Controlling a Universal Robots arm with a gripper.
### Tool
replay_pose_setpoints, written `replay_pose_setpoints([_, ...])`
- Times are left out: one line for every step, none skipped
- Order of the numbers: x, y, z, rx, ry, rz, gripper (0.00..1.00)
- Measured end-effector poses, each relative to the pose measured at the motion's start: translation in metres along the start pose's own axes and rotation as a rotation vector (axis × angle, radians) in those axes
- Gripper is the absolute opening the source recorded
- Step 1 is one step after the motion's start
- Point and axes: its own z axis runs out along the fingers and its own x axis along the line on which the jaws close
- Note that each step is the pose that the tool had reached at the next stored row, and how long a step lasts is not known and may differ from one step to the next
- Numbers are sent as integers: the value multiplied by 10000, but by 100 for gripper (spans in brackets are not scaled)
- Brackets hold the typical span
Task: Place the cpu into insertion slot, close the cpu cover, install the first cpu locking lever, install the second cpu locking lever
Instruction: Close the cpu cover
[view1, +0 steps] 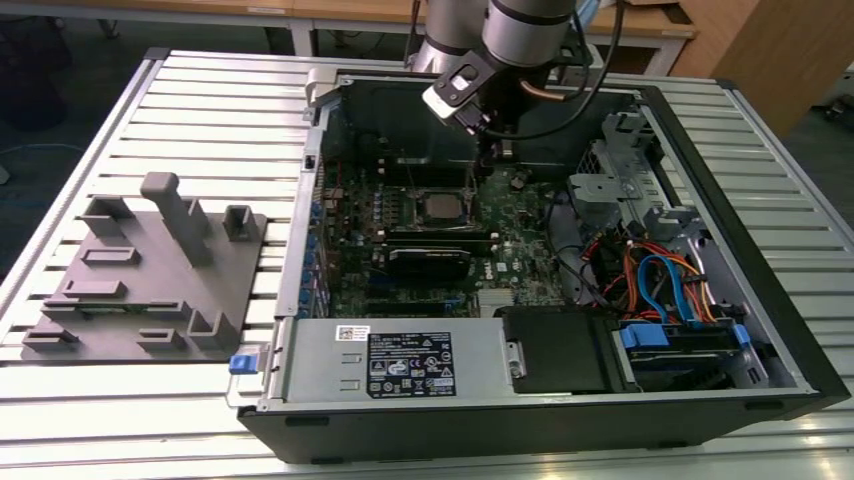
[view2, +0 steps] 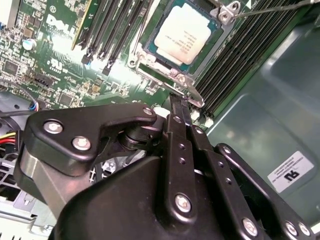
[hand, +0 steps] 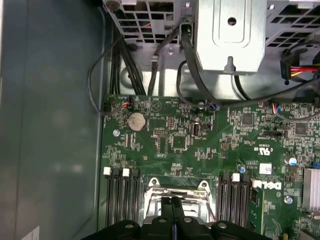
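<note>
Exterior view
- Case: you see the open case (view1: 534, 440) lying on the bench (view1: 200, 100), toward its edge on the exterior view's right.
- Cpu: the cpu (view1: 438, 207) lies flat and face up, mid-board (view1: 521, 230). It is square, so it has no long axis.
- Claw: the claw (view1: 499, 158) hangs inside the case, near the slot and on its far side. Its fingers are too dark here to judge.

Second wrist view
- Claw: the claw's (view2: 176, 100) fingers are pressed together, with nothing visible between them. The tips are at the cover's (view2: 165, 77) edge; touching or just above, you cannot tell.
- Cpu: the cpu (view2: 182, 32) shows its silver face inside the cover's window.
- Cover: it is down around the cpu; whether it is latched is unclear.
- Lever: a thin lever (view2: 270, 9) runs from a corner tab and is cut off at the picture's edge.

First wrist view
- Slot: only part of the slot (hand: 175, 190) shows; the claw (hand: 172, 201), fingers together, hides the rest.
- Memory slots: black memory slots (hand: 120, 200) flank it on both sides.
</note>
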Motion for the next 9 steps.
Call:
replay_pose_setpoints([1,-10,0,0,0,-1,10])
replay_pose_setpoints([2,-21,1,0,0,0,10])
replay_pose_setpoints([4,-32,1,0,0,0,10])
replay_pose_setpoints([5,-43,2,0,0,0,10])
replay_pose_setpoints([7,-54,2,0,-1,0,10])
replay_pose_setpoints([9,-65,3,0,0,0,10])
replay_pose_setpoints([12,-74,4,0,0,0,10])
replay_pose_setpoints([16,-83,6,0,-1,0,10])
replay_pose_setpoints([19,-92,7,0,0,-1,10])
